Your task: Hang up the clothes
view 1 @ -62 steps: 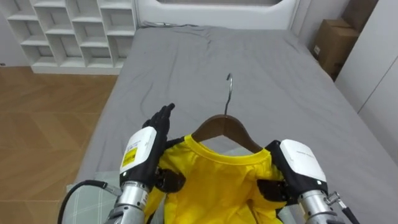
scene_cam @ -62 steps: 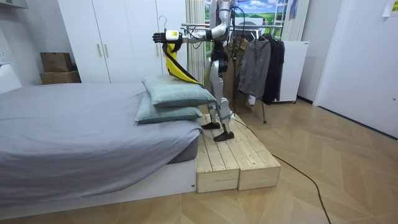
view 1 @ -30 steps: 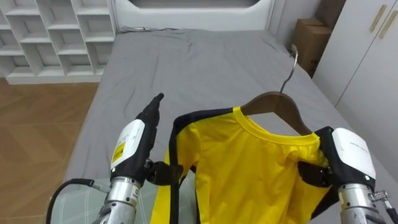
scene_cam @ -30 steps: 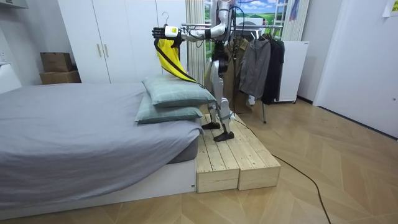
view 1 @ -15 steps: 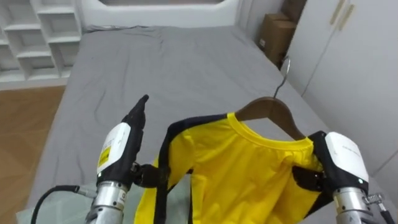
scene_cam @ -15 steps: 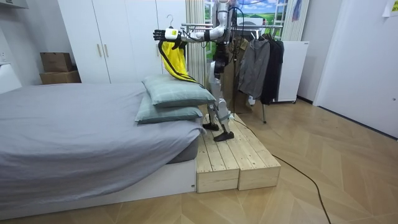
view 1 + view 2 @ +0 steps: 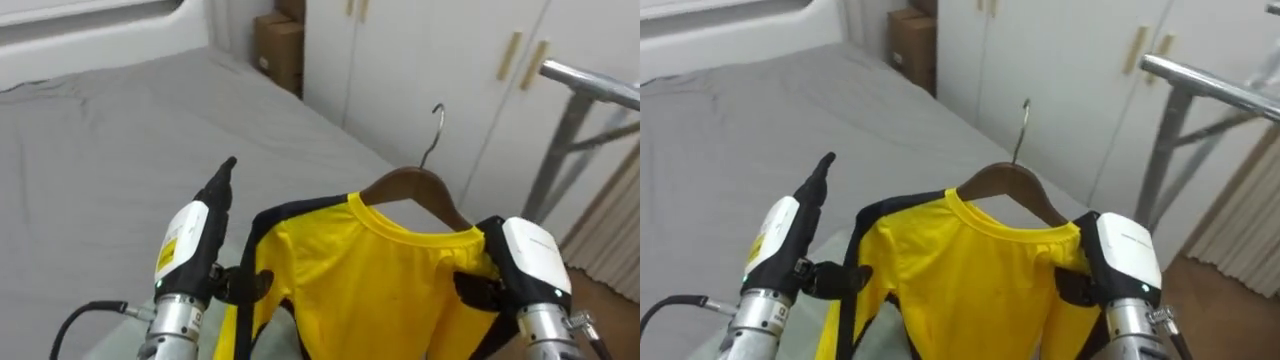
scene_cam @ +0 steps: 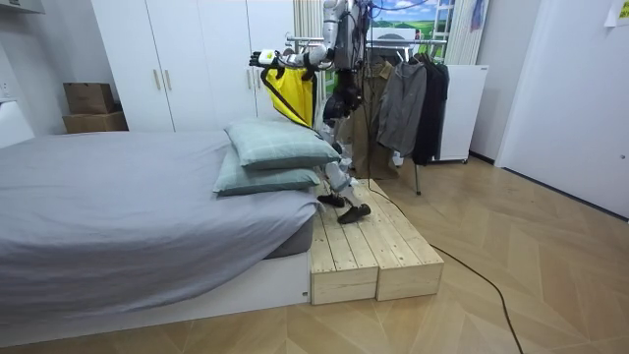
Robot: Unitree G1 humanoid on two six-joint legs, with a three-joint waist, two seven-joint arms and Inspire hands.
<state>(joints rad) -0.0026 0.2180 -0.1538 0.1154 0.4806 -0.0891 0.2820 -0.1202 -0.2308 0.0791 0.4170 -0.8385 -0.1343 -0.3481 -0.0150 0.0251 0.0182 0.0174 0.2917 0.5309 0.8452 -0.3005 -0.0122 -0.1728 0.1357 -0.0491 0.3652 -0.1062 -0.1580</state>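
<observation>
A yellow shirt (image 7: 375, 280) with black trim hangs on a brown wooden hanger (image 7: 410, 186), held up between my hands in front of me. The hanger's metal hook (image 7: 436, 120) points up and is free. My right hand (image 7: 528, 262) is at the shirt's right shoulder, its dark fingers curled on the cloth over the hanger's end. Fingers straight and pointing up, my left hand (image 7: 190, 245) stands at the left shoulder, thumb side against the black trim. In the room view the shirt (image 8: 292, 93) hangs at my chest height.
A metal clothes rail (image 7: 590, 85) runs at the upper right, before white wardrobe doors (image 7: 430, 60). The grey bed (image 7: 110, 130) lies to the left, a cardboard box (image 7: 280, 45) beyond it. I stand on a wooden platform (image 8: 369, 251) beside pillows (image 8: 280, 147); dark clothes (image 8: 408, 98) hang on the rack.
My body and view have swung right, from the bed toward the wardrobe and rail. The shirt on its hanger has come round with both hands; their hold looks the same.
</observation>
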